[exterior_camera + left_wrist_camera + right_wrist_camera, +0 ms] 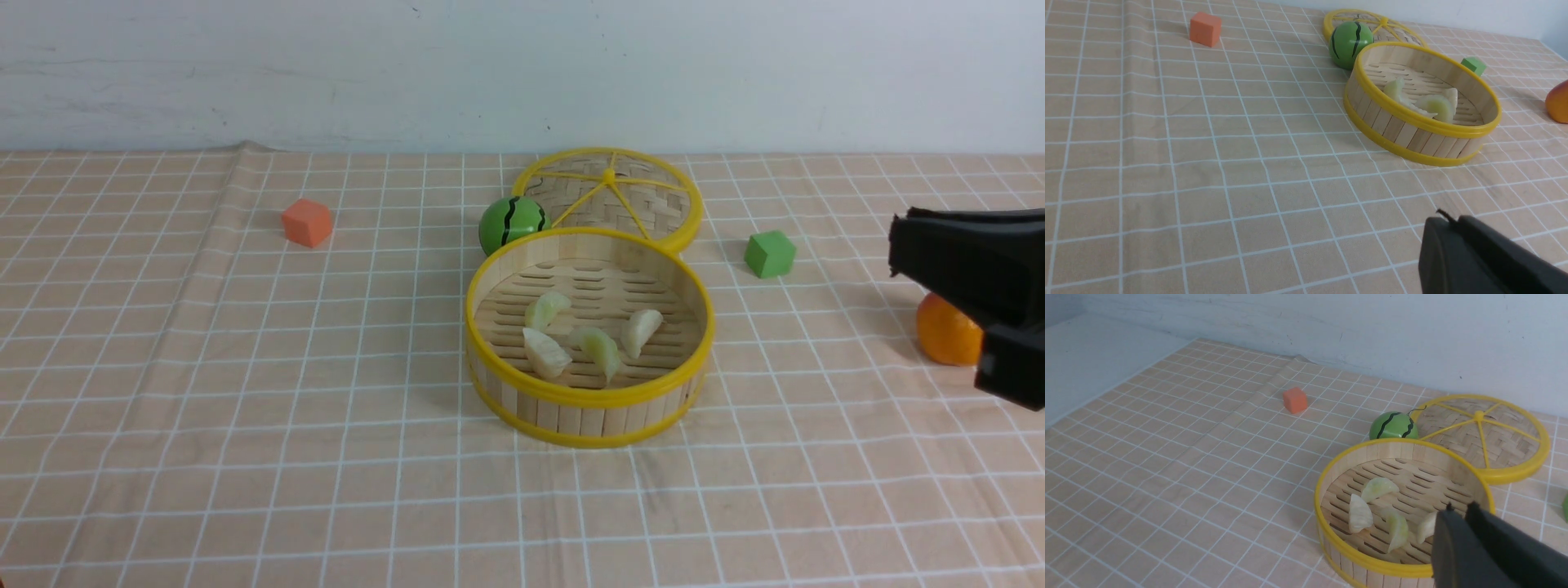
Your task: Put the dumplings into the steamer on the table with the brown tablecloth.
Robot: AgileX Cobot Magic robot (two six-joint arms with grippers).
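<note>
The steamer [588, 398] stands mid-table on the brown tablecloth [245, 392]. Several pale dumplings lie on its slatted floor, among them one [545, 353] near the front and one [641, 331] to the right. My right gripper [896, 243] is shut and empty, hovering right of the steamer and apart from it. In the right wrist view its tips [1461, 510] stand over the steamer's rim [1372, 561]. My left gripper [1449, 220] shows only in the left wrist view. It is shut, empty, and above bare cloth short of the steamer [1412, 118].
The flat woven lid [608, 196] lies behind the steamer, with a green watermelon ball [512, 223] beside it. An orange cube [308, 222] sits far left and a green cube [769, 253] right. An orange fruit [945, 331] lies under my right gripper. A cloth crease [220, 245] runs at the left.
</note>
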